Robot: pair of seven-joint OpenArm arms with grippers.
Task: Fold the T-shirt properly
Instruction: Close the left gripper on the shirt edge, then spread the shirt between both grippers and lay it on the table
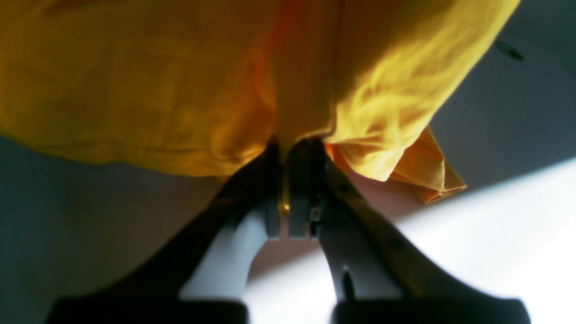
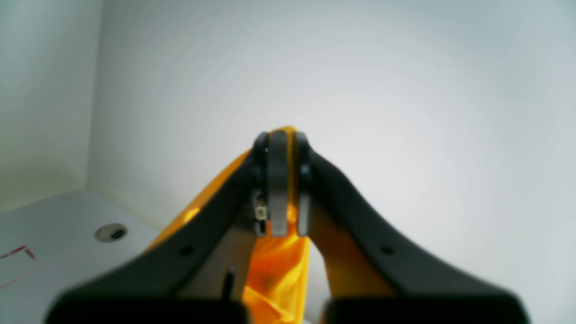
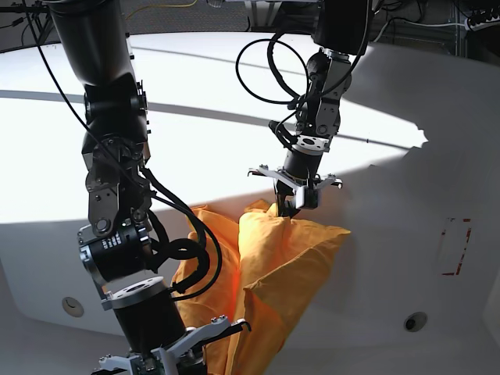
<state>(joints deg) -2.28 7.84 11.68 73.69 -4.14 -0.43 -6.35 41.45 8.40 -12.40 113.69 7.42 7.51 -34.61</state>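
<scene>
Fingers (image 1: 301, 180) of the left gripper (image 1: 288, 148) were pressed together on a fold at the edge of the T-shirt (image 1: 180, 81), a sliver of cloth showing between them, and the right gripper (image 2: 282, 135) likewise pinched orange-yellow fabric that stood just past its tips and hung down between the fingers. No print, tag or writing could be read on the cloth. In the base view the T-shirt hung bunched between both grippers above the white table (image 3: 391, 258), its long axis slanting from the right gripper down toward the left one.
</scene>
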